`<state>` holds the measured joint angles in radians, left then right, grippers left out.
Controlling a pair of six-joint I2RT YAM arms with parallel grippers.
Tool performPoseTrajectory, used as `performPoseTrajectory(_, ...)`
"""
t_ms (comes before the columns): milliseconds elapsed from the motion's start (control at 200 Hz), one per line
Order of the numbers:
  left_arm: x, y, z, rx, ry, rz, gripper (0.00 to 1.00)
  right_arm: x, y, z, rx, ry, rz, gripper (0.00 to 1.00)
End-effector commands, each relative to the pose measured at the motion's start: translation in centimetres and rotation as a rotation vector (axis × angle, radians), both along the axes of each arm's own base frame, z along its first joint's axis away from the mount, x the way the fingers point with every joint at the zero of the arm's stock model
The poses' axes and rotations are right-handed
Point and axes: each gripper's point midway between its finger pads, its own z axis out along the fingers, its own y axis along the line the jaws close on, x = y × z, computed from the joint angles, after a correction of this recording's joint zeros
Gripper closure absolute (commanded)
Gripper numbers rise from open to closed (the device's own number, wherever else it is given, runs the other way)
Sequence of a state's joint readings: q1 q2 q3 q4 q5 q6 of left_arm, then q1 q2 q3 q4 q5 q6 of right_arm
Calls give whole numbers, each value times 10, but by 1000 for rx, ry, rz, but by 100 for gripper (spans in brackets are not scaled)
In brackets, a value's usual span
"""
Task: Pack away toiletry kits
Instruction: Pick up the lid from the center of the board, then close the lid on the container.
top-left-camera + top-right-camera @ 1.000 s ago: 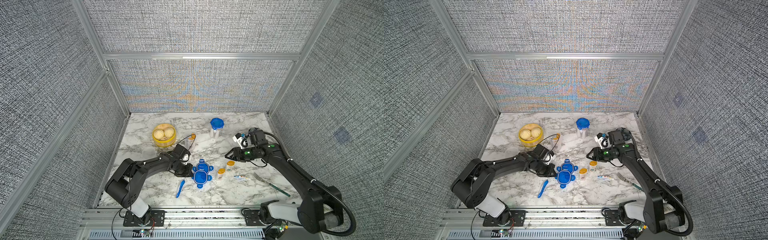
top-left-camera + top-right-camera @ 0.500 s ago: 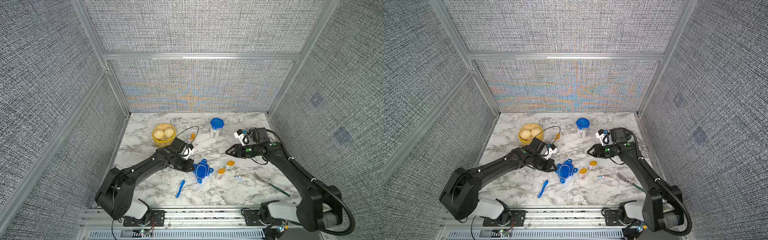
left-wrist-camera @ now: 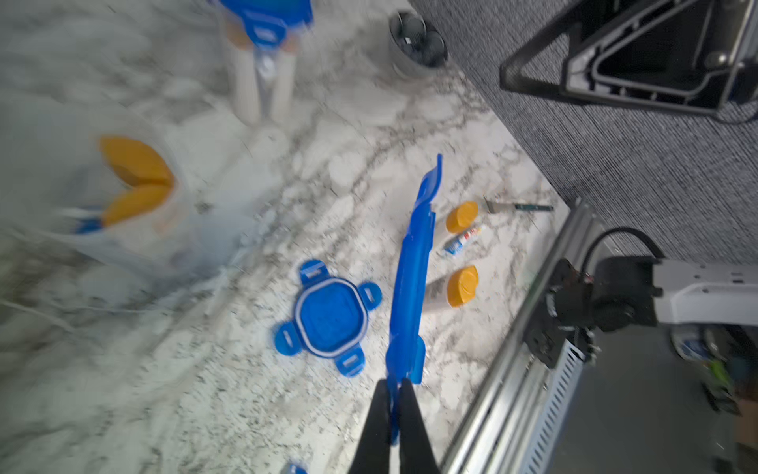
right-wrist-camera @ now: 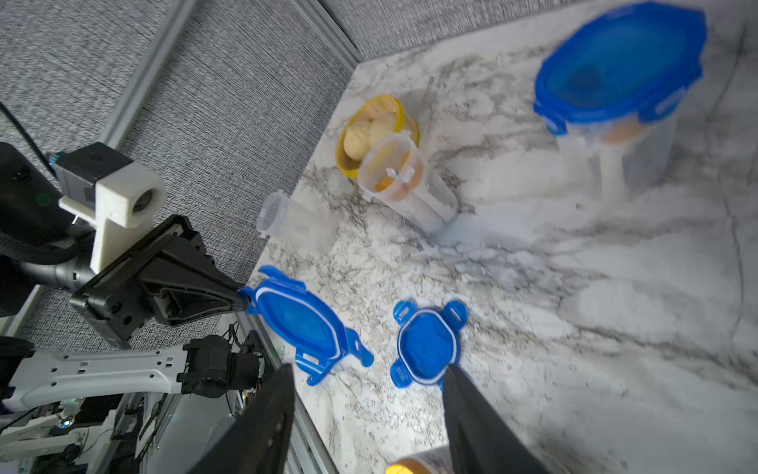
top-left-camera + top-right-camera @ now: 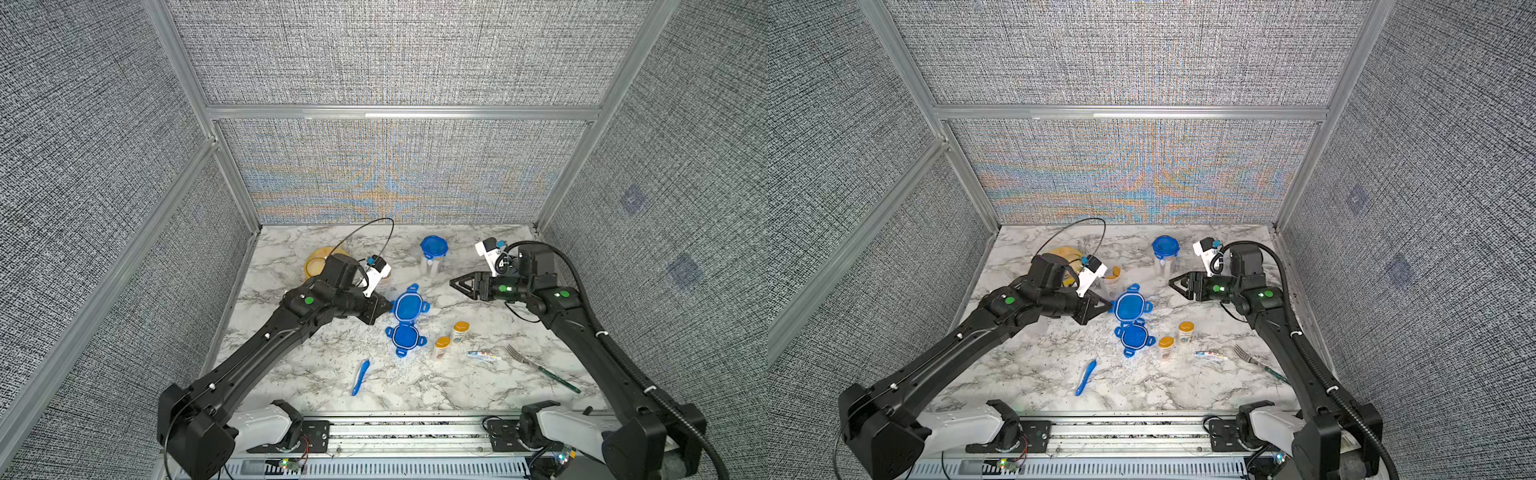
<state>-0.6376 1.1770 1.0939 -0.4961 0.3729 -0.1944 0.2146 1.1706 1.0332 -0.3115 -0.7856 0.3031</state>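
The tabletop (image 5: 316, 374) is white marble veined in grey, under grey woven walls (image 5: 83, 166). The clip lids (image 5: 405, 337) and toothbrush (image 5: 360, 377) are blue; the bottles (image 5: 460, 332) are white with orange caps, the steamer (image 5: 309, 270) yellow

Grey woven-fabric walls (image 5: 395, 54) on aluminium framing (image 5: 399, 112).
White, grey-veined marble tabletop (image 5: 415, 395) below, brightly and evenly lit; slotted metal rail (image 5: 407, 432) along near edge.

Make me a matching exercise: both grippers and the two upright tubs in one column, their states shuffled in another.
1. left gripper
2. right gripper
3. rear tub
4. nearer upright tub

A. uncovered
B. jaws apart, empty
C. covered
D. pinching a blue lid by its tab

Pairs: 1-D, 2-B, 3-C, 4-A
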Motion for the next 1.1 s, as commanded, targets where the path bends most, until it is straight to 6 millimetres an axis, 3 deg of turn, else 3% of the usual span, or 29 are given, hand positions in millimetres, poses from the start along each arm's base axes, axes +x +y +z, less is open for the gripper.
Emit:
performPoseTrajectory(0, 48, 22, 44, -5, -321, 200, 100, 12, 14, 39, 25, -259, 60, 35)
performPoseTrajectory(85, 60, 22, 68, -2, -474, 170, 100, 17, 30, 58, 46, -418, 132, 33)
performPoseTrajectory(225, 77, 12, 78, 91, -588, 59, 100, 23, 63, 87, 19, -641, 292, 32)
performPoseTrajectory(425, 91, 7, 89, 116, -644, 2, 100, 25, 95, 92, -107, -777, 435, 29)
performPoseTrajectory(595, 92, 6, 92, 111, -663, -39, 100, 42, 92, 86, -310, -954, 403, 17)
performPoseTrajectory(806, 93, 3, 89, 125, -671, -96, 100, 60, 88, 78, -435, -1048, 463, 17)
performPoseTrajectory(946, 89, -1, 91, 116, -708, -141, 100, 58, 93, 72, -436, -1119, 562, 22)
performPoseTrajectory(1096, 91, -5, 93, 107, -728, -161, 100, 59, 97, 72, -401, -1101, 609, 50)
